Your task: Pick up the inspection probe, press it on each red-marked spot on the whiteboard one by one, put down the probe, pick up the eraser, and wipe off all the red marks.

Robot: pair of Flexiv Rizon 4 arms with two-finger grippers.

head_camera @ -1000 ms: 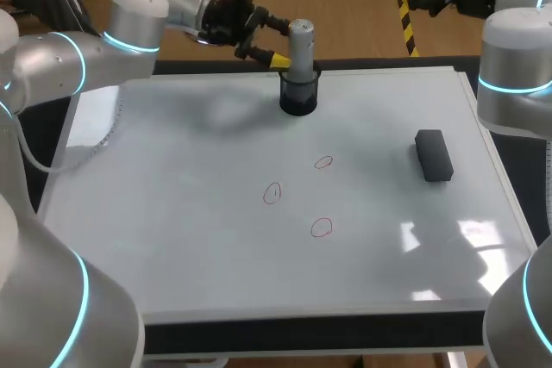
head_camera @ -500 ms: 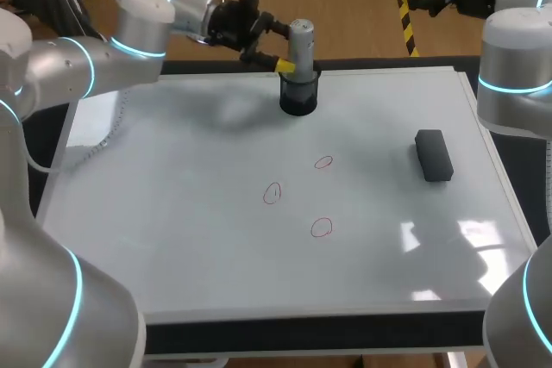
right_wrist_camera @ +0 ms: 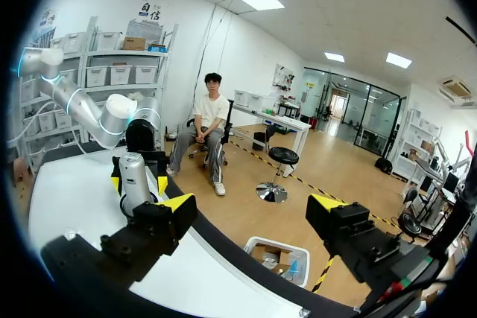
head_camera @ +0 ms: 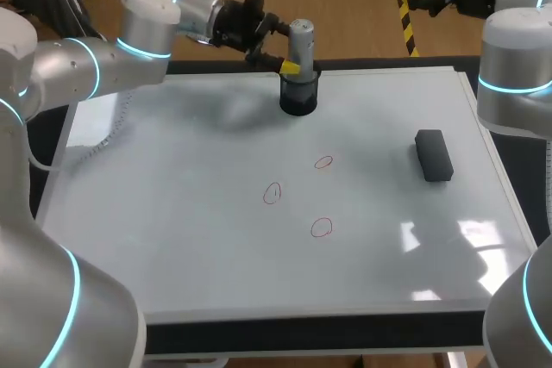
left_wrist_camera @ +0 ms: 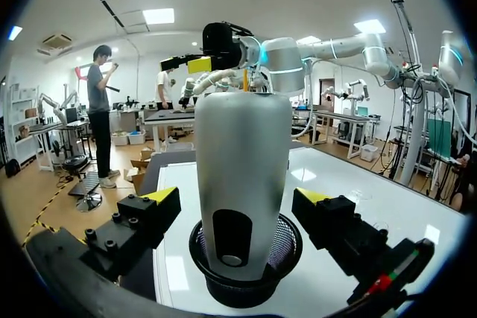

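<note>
the left arm (head_camera: 95,62) is stretched along the far edge of the whiteboard (head_camera: 172,213), the left claw (left_wrist_camera: 237,197) spread open around the inspection probe (head_camera: 300,40), no finger touching. the grey cylindrical probe is stood upright in a black mesh cup (head_camera: 299,99). the right claw (right_wrist_camera: 252,202) is spread open.

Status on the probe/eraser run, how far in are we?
Nothing finished: the three red marks on the whiteboard show no wiping, and the eraser lies untouched. In hand: the left pincer is open around the probe, which stands in its black mesh holder, not gripped yet. Left: grasp, press each mark, put down the probe, take the eraser, wipe.
</note>
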